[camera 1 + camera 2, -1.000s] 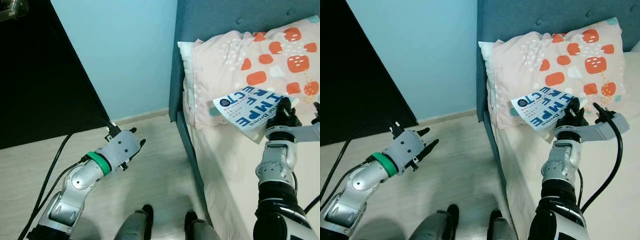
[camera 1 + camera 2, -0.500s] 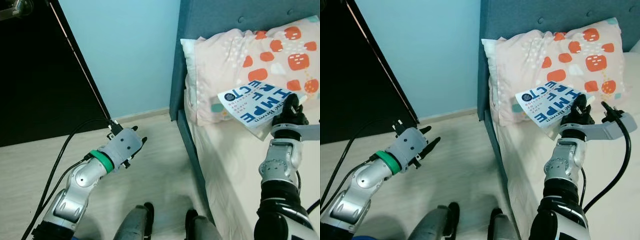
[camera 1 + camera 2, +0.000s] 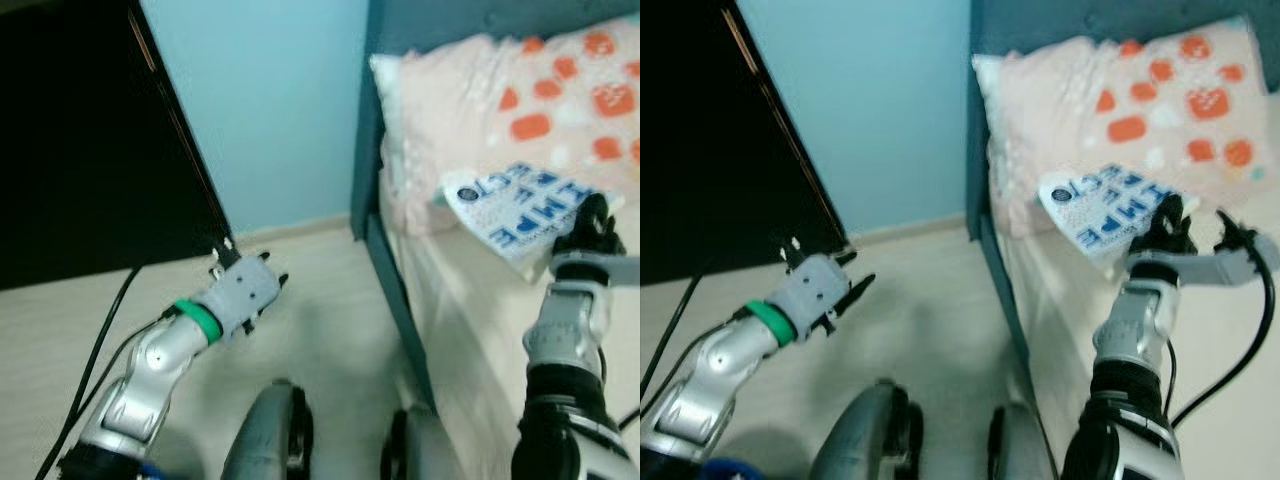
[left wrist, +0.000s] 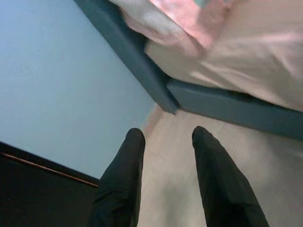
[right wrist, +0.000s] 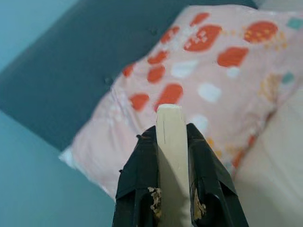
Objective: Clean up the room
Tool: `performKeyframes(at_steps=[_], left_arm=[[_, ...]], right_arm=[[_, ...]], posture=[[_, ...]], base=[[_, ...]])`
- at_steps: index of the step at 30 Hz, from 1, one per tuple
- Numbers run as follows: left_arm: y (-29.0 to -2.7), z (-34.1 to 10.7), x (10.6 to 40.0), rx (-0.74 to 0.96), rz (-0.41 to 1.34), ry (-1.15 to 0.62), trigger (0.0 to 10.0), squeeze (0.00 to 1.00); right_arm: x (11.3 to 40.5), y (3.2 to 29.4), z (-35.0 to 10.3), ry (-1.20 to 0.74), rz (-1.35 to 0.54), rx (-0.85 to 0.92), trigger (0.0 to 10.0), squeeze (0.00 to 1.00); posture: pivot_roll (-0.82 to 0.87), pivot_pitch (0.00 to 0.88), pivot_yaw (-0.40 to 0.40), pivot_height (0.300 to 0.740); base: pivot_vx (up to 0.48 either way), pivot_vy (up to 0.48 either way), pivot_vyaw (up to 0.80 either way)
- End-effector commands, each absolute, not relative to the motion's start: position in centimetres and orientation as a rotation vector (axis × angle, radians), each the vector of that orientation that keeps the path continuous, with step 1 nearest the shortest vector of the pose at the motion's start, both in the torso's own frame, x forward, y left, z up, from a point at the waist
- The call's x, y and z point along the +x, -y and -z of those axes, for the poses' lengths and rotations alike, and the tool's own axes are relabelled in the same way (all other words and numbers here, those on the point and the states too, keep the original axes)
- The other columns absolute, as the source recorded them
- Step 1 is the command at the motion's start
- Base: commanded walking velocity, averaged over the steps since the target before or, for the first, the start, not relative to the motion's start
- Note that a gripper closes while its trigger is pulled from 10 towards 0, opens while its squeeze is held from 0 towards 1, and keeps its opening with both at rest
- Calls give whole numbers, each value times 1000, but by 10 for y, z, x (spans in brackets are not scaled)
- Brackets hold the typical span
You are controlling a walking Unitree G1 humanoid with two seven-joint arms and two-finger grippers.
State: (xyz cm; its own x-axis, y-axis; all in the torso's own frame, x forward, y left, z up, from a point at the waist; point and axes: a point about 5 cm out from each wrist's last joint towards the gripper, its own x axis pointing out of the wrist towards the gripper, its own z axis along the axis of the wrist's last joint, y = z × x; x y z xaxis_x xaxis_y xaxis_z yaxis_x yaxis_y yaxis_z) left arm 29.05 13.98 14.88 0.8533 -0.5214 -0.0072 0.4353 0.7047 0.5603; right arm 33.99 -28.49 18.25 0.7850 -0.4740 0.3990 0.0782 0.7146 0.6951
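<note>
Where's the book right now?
The book is clamped in the right hand, held above the bed on the robot's right, just in front of the orange-patterned pillow.

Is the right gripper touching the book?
Touching. The right wrist view shows the right gripper with both black fingers pressed flat against the book edge, no gap on either side. The left gripper hangs open over the floor.

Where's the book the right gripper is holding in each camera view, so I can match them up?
Left eye: book, right of centre, over the bed edge.
Right eye: centre-right.
Right wrist: cream page edge clamped between the black fingers.
Left wrist: not there.
Shared landmark: orange-spotted pillow.
</note>
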Motion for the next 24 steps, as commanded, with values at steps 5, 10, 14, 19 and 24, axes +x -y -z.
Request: performKeyframes(at_steps=[5,10,14,19,24], left_arm=[[-143,-145,289,605,543,135,10000,0],[-143,-144,290,608,546,134,10000,0],[-143,-144,290,610,547,133,10000,0],[-143,-144,290,612,549,134,10000,0],[-143,-143,291,616,548,135,10000,0]], right_arm=[[335,294,-184,641,354,715,10000,0],[334,294,-187,655,353,709,10000,0],[333,295,-189,666,351,704,10000,0],[335,292,-188,677,284,777,10000,0],[337,285,-190,719,140,917,10000,0]], posture=[[184,187,112,585],[184,187,112,575],[183,186,117,565],[183,186,117,555],[189,186,121,550]], base=[[0,0,0],[0,0,0],[0,0,0],[0,0,0],[0,0,0]])
